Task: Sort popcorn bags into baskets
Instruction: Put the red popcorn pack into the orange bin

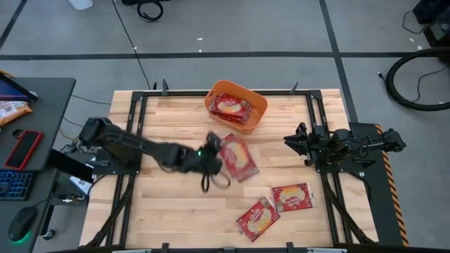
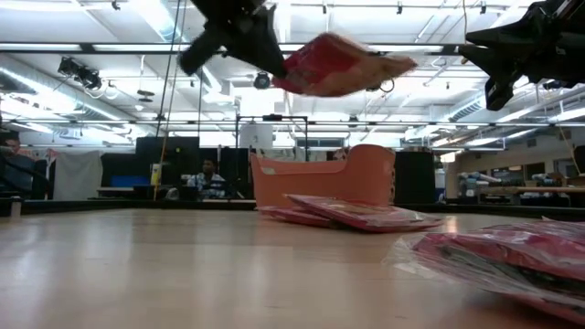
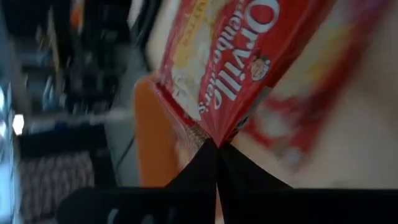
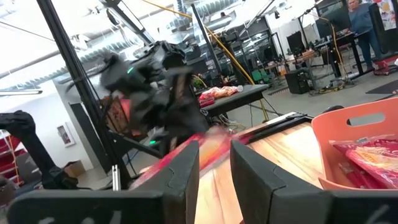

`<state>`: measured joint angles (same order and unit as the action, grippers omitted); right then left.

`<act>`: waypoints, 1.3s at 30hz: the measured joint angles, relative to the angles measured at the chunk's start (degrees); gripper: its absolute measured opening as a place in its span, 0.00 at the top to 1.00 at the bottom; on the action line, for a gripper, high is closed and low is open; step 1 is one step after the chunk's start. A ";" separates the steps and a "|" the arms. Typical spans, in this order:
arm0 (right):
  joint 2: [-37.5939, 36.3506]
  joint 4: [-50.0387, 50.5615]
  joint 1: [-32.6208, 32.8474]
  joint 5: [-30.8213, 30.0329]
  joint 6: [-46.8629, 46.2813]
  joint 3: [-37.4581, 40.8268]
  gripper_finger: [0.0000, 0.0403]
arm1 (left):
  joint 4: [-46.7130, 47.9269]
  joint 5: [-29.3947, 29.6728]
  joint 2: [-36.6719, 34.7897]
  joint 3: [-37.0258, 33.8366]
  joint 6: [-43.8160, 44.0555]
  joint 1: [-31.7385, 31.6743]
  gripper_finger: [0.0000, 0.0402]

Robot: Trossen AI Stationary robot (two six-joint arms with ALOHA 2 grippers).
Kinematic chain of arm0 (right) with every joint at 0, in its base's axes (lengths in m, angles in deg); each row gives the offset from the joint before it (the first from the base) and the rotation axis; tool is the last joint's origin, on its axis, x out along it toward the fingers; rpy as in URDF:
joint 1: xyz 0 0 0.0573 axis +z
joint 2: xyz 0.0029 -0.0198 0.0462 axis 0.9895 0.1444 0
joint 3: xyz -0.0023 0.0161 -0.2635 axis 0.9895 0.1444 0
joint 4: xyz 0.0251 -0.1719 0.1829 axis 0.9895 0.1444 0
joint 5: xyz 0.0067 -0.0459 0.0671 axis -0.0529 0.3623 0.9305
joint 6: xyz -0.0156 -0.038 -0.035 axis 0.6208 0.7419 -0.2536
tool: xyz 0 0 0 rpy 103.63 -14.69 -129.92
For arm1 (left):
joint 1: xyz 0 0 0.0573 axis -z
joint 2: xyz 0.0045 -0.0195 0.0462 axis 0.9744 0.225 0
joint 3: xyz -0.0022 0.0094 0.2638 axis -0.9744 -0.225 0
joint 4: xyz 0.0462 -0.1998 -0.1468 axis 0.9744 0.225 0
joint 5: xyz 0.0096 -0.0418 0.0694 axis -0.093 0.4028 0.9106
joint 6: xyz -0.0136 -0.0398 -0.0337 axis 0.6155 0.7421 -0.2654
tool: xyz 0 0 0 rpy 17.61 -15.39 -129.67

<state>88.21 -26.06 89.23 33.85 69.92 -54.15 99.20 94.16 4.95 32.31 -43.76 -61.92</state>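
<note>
My left gripper (image 1: 213,160) is over the middle of the table, shut on a red popcorn bag (image 1: 238,156) that hangs in the air (image 2: 343,64). The orange basket (image 1: 235,105) stands near the far edge with red bags inside (image 4: 373,155). Two more popcorn bags lie flat on the table toward the near right (image 1: 292,197) (image 1: 258,218). My right gripper (image 1: 304,144) waits open at the table's right side, above the table (image 4: 214,168), touching nothing. My left gripper pinches the popcorn bag between its two fingers (image 3: 199,162) at the edge of the bag's end (image 3: 214,127), coming at it from the table's left. The bag is lifted clear of the table and stretches away from the fingers, nearly level (image 2: 366,66).
Black frame rails (image 1: 140,133) run along the table's left and right sides. In the low view a flat bag (image 2: 356,215) lies before the basket (image 2: 324,174) and another sits close to the camera (image 2: 512,256). People sit in the room behind (image 2: 210,178).
</note>
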 joint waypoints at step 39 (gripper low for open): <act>0.13 -0.05 -0.02 0.00 0.00 0.00 0.76 | -8.84 -35.24 9.48 -0.11 3.78 -17.68 0.67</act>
<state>88.34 -26.11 89.21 33.85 69.92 -54.15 90.35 58.92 14.44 32.20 -39.97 -79.60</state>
